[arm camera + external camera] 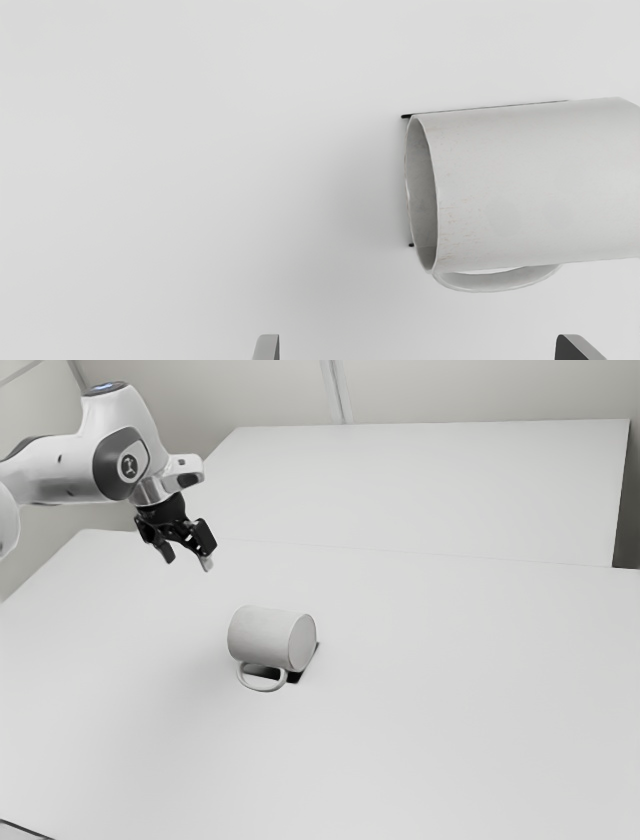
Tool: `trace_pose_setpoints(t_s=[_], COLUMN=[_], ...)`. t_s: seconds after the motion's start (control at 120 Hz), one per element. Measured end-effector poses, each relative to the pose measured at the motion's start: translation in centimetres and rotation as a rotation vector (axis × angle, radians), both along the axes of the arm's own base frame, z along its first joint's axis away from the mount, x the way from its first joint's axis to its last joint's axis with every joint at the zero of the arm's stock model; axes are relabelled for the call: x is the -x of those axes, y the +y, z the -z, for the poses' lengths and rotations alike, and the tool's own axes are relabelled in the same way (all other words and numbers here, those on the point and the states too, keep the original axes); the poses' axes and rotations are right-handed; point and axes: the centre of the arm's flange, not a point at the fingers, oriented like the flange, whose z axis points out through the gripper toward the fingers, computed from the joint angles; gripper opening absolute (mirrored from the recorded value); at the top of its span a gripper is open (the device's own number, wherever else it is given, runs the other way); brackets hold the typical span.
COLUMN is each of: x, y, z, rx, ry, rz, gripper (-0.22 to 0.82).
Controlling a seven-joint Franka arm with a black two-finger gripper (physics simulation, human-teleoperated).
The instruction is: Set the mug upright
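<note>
My gripper (188,561) is in the air above the table at the exterior view's upper left, apart from the mug. A light grey mug (265,637) lies on its side on the table, its base toward the exterior view's right and its handle low against the tabletop. In the wrist view the mug (525,185) shows its open mouth and, along one side, its handle. The gripper (417,347) stands open there, its fingertips wide apart with nothing between them.
The mug rests over a thin dark patch (294,677) on the white table (420,740). Behind the table stands another white surface (430,490). A dark-edged item (25,829) is at the exterior view's bottom left corner.
</note>
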Motion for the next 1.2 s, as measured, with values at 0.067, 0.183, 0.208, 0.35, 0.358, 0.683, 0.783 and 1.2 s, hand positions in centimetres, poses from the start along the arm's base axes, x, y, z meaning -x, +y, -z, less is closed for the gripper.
trace_pose_setpoints(t_s=[0.067,0.183,0.208,0.35,0.358,0.683,0.783,1.2], x=[0.0,-0.4,-0.6,-1.4,-1.4,-1.6,-0.5,2.0], y=[0.3,1.0,1.5,3.5,3.6,5.4,4.9,4.0], z=[0.2,2.2,3.0,6.6,6.8,14.0,15.9,20.2], rx=[0.013,0.09,0.126,0.31,0.32,0.678,0.757,0.924], ry=[0.0,-0.005,-0.005,-0.015,-0.015,-0.045,-0.051,-0.172], rz=[-0.007,-0.018,-0.03,-0.06,-0.06,-0.037,-0.025,-0.056], gripper=[0.6,0.6,0.6,0.6,0.6,0.6,0.6,0.6])
